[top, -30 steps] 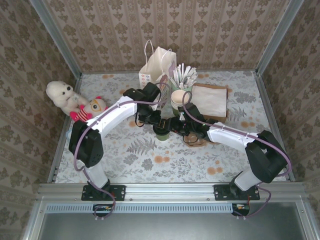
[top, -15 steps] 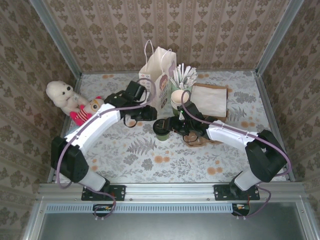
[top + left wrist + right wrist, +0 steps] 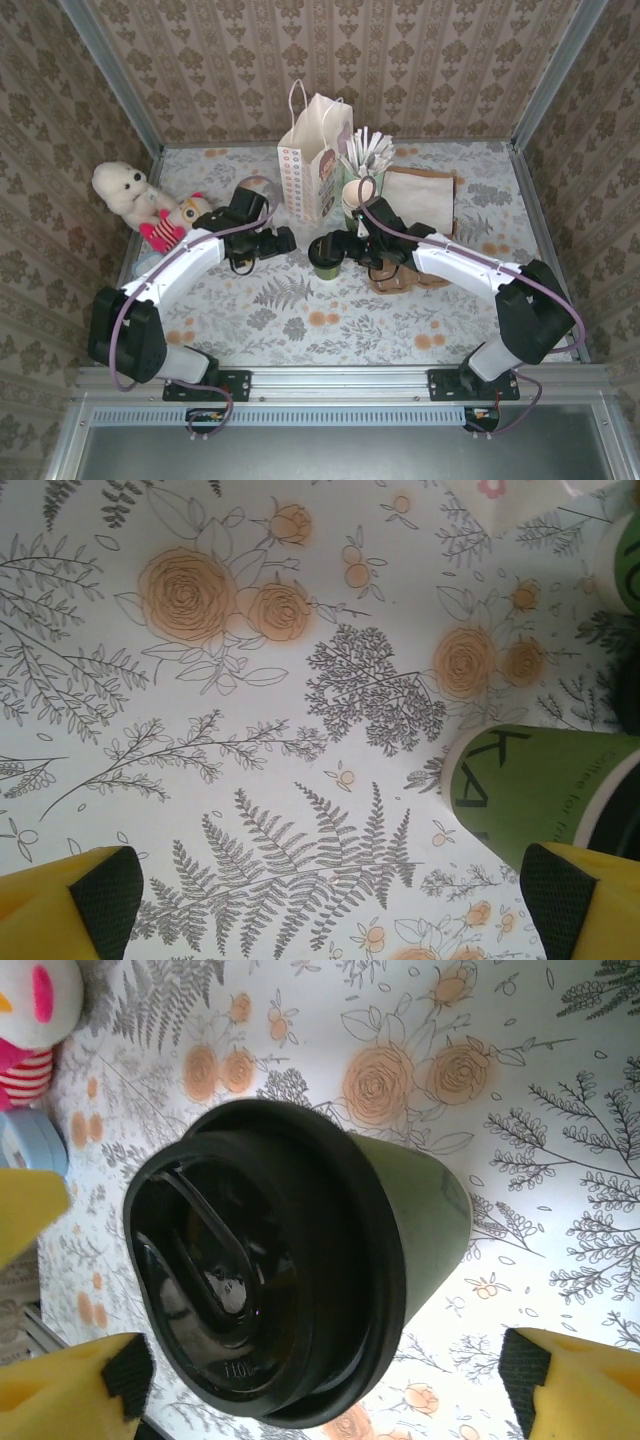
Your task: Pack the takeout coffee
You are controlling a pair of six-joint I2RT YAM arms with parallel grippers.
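The takeout coffee (image 3: 326, 256), an olive-green paper cup with a black lid on it, stands upright on the flowered table near the middle. My left gripper (image 3: 281, 242) is open just left of it with nothing between its fingers; in the left wrist view the cup's green wall (image 3: 530, 792) lies beside the right fingertip, and the gripper (image 3: 325, 910) holds only bare table. My right gripper (image 3: 342, 246) is open at the cup's right side. In the right wrist view the lidded cup (image 3: 280, 1270) sits between that gripper's (image 3: 322, 1385) spread fingers, apart from both pads.
A white paper bag (image 3: 315, 155) stands open behind the cup. Beside it are a stack of cream cups (image 3: 355, 197), a bunch of stirrers (image 3: 370, 150) and a flat brown bag (image 3: 420, 200). Two plush toys (image 3: 125, 188) (image 3: 187, 211) lie at the left edge.
The left arm has drawn back to the left, away from the cup, and its gripper has opened. The right gripper has opened too; the cup stands free.
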